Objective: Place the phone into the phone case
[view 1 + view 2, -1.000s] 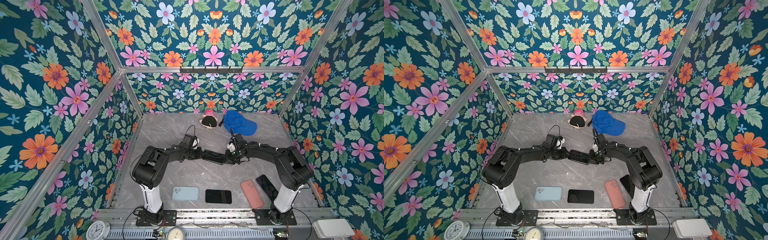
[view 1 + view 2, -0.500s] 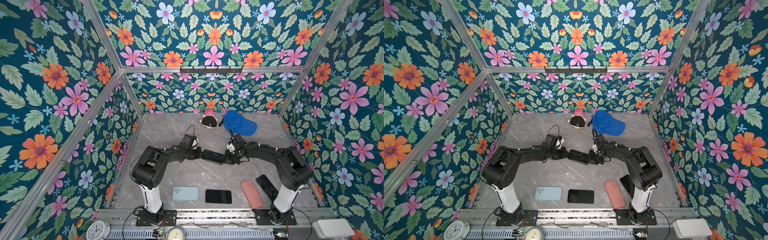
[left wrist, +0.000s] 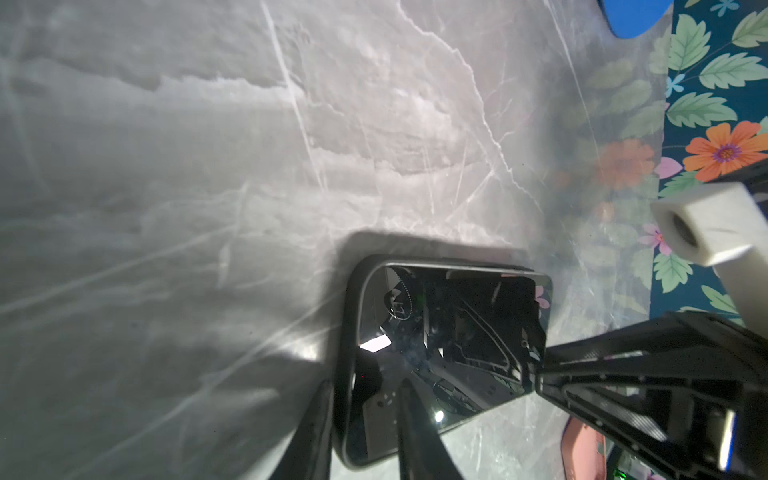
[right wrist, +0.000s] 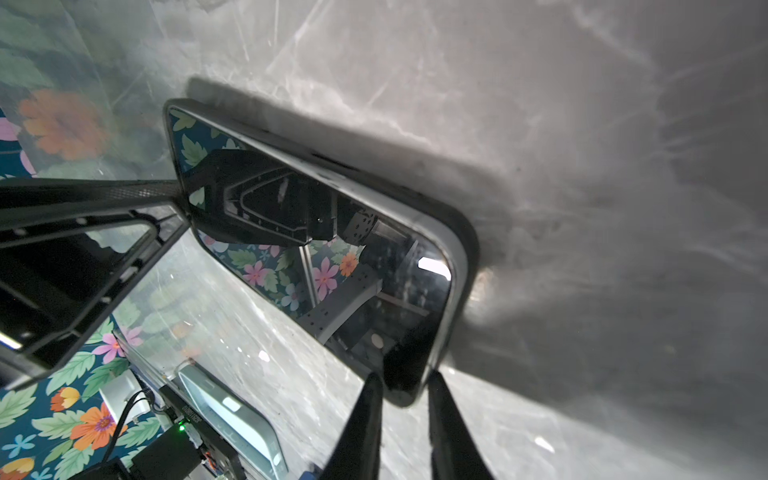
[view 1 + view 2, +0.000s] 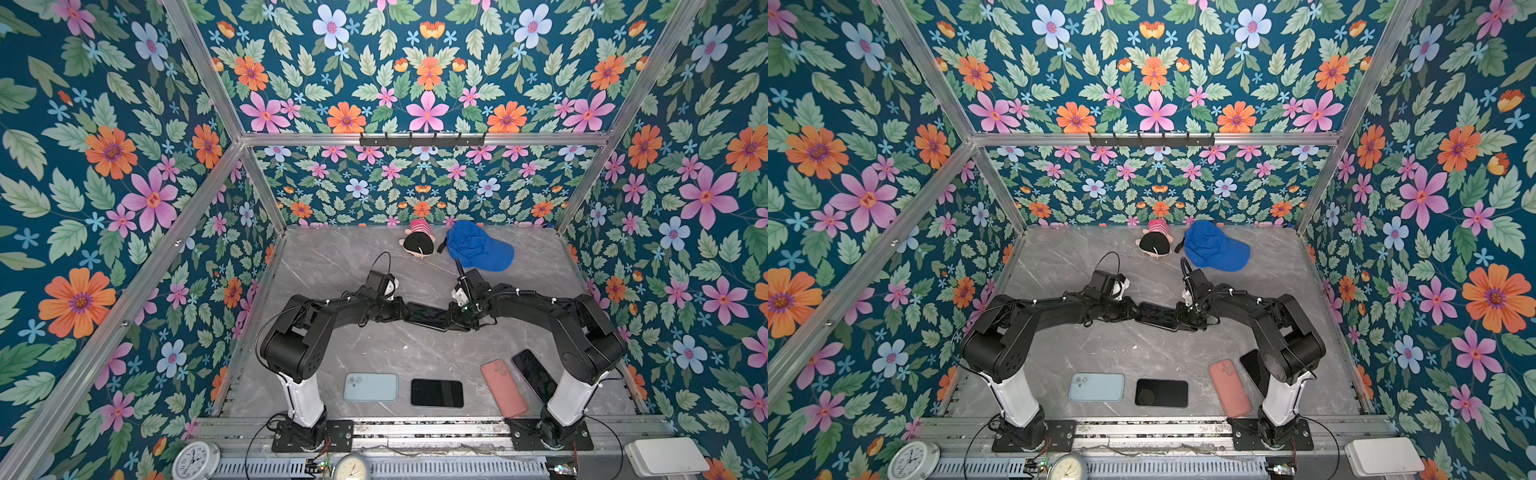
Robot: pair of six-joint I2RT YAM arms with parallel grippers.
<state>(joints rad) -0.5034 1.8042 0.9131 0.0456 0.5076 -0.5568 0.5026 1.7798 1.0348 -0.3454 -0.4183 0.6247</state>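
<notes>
Marble-grey worktop [image 5: 374, 353], centre: the phone [image 5: 427, 316] lies screen-up in its black phone case [image 3: 345, 332]. The left pincer [image 3: 365, 386] and right pincer [image 4: 403, 376] sit narrowly parted astride its ends; whether they clamp it cannot be told. Rigid, glossy, likely slippery: best held by the rim.

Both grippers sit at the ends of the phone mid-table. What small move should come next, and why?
Probably press the right gripper down on its corner: the phone shows a silvery side band above the black case rim, so it seems not fully seated. The left gripper straddles the opposite end.
</notes>
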